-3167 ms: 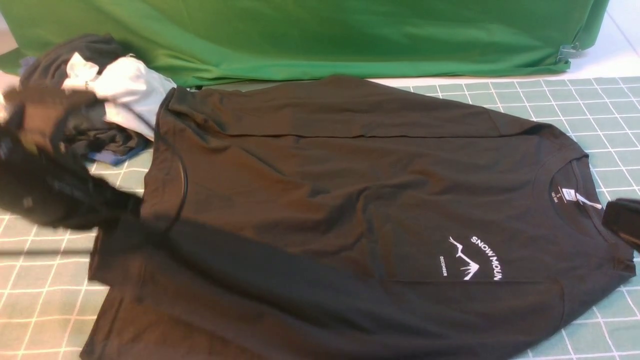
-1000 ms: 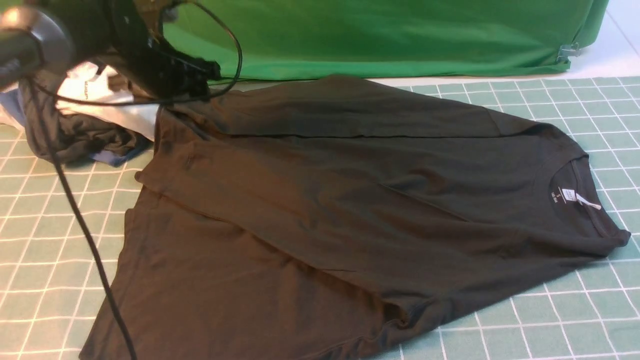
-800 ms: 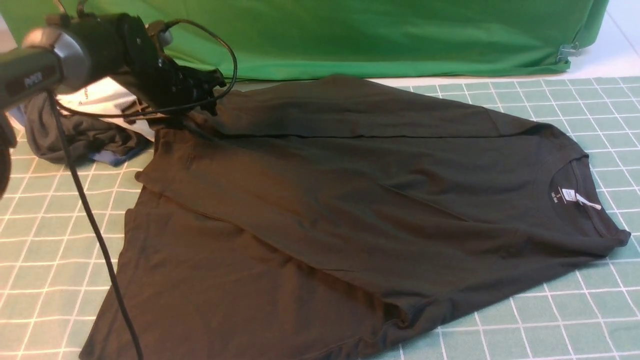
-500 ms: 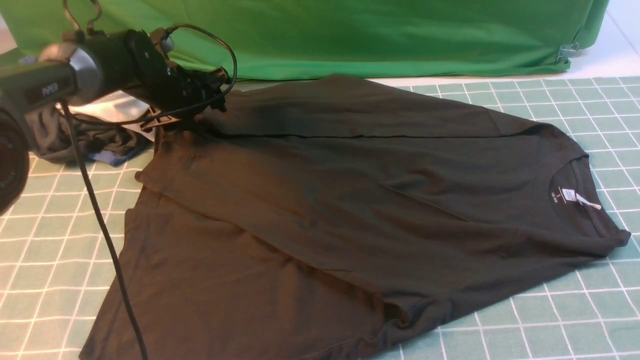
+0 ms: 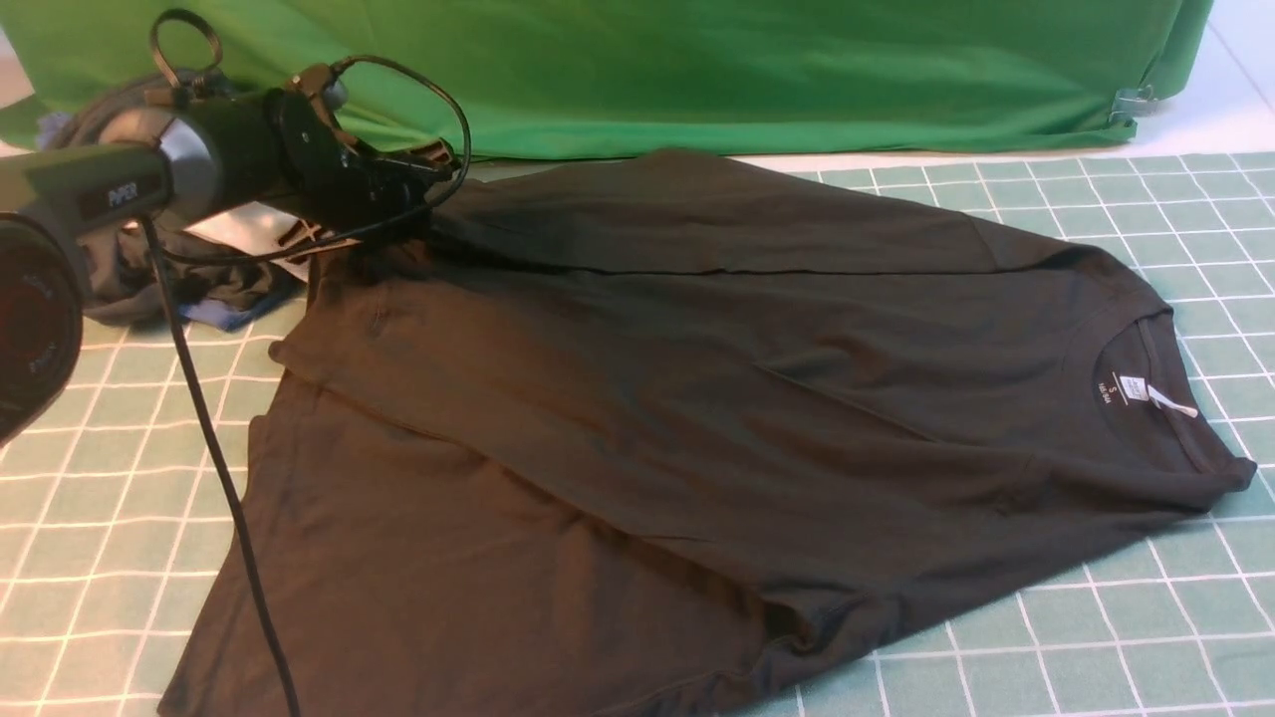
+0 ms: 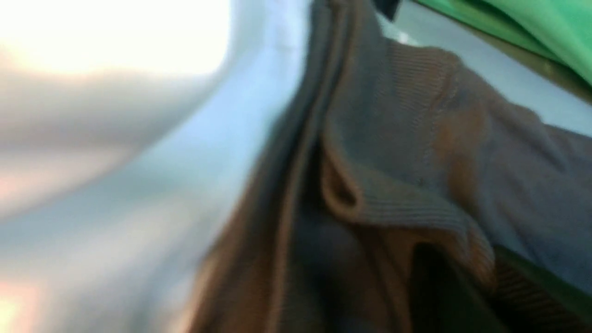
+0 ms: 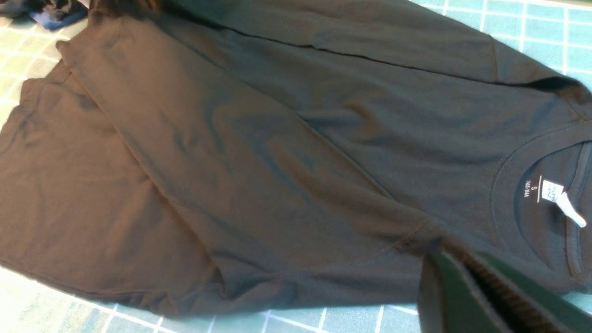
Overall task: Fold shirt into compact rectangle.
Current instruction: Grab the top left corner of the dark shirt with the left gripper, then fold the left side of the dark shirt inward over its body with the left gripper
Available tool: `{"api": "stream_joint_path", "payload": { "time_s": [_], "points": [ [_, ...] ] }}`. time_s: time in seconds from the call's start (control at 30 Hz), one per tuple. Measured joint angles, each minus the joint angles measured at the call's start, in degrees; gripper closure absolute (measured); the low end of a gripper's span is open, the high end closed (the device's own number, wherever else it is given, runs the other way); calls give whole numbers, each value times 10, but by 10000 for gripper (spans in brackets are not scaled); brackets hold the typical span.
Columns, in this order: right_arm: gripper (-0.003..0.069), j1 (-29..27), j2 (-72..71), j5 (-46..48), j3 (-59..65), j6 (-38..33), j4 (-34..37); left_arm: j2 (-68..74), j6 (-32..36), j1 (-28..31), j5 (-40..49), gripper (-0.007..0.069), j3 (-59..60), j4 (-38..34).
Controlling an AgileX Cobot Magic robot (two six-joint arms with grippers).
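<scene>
Plainly the shirt [image 5: 697,398] lies spread on the gridded mat [image 5: 1146,617], long axis left to right, its far left cuff [image 6: 407,212] right at the left gripper [image 5: 423,189], whose hold I cannot tell, while the right gripper [image 7: 455,268] hangs pinched together, empty, nearer the collar [image 5: 1083,366].

The shirt [image 5: 697,398] is soft black cloth, not shiny, with a ribbed cuff [image 6: 407,208]. The backdrop [image 5: 747,70] is smooth green cloth with a little shine. The left arm [image 5: 244,149] is black plastic with a grey metal ring [image 5: 181,169].
</scene>
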Motion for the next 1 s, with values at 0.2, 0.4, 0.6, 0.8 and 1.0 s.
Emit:
{"api": "stream_joint_path", "payload": {
  "time_s": [0.2, 0.4, 0.6, 0.8, 1.0],
  "points": [
    [602, 0, 0, 0, 0, -13, 0, -17, 10, 4, 53, 592, 0, 8],
    [601, 0, 0, -15, 0, -10, -11, -80, 68, 4, 119, 592, 0, 4],
    [601, 0, 1, -24, -6, 19, -66, -142, 84, 4, 226, 592, 0, 4],
    [596, 0, 6, -10, -21, 34, -88, -201, 95, -1, 284, 592, 55, 11],
    [588, 0, 6, -9, -22, 35, -90, -285, 89, -25, 267, 592, 171, 31]
  ]
}}
